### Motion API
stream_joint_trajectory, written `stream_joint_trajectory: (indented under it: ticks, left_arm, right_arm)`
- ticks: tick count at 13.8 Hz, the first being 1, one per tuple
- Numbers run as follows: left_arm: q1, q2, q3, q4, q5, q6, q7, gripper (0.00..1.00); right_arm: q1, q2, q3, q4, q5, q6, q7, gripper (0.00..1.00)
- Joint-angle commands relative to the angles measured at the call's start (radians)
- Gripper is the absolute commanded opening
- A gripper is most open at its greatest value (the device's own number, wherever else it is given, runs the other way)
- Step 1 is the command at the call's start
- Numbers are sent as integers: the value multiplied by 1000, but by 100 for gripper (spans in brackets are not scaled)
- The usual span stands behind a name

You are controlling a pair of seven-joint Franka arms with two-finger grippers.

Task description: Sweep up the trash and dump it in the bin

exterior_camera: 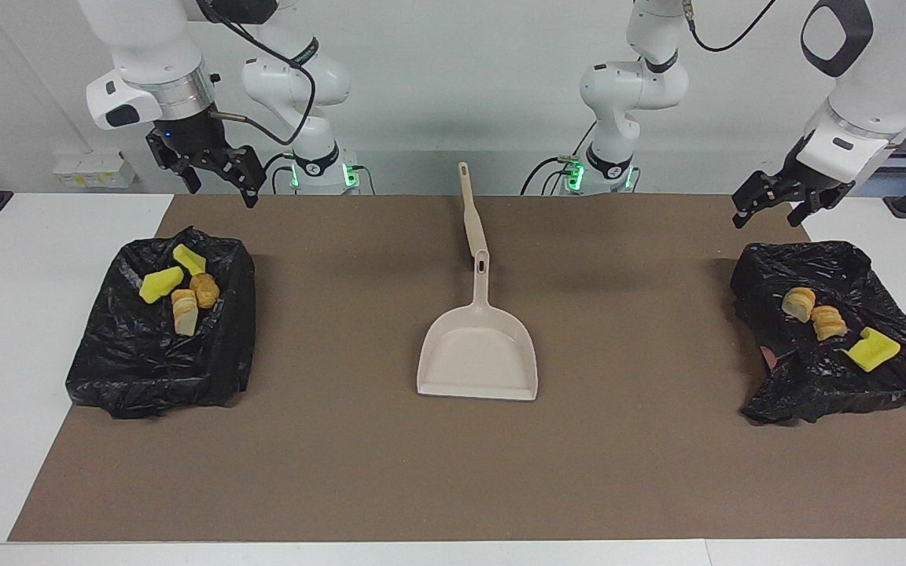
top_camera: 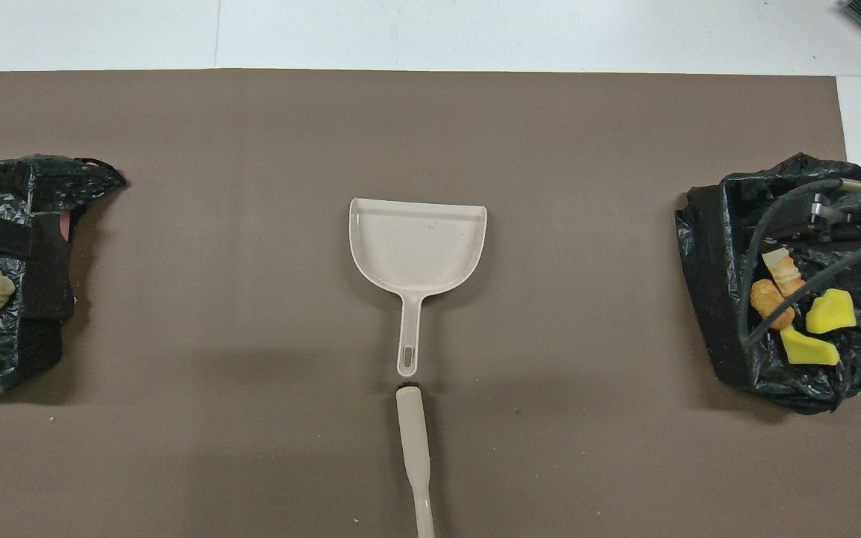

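Both arms raised, jaws apart

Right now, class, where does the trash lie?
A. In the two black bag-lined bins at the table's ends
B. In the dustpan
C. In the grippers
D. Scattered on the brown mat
A: yellow sponge chunks and bread-like lumps sit in the black bag-lined bin at the right arm's end, some of both in the other bin, while the dustpan is empty.
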Motion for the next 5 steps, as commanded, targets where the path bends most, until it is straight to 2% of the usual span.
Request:
stream_joint_trajectory:
  ticks: [1,5]
  left_arm:
    - [-5,-23,-1,-24,13,-9,-8,100]
    - [-2,-20,0,-14,13,-6,2,100]
  right_arm:
    - [-8,-23,3,-31,23,21,-25,100]
    - [-8,-23,1,-31,25,18,-27,100]
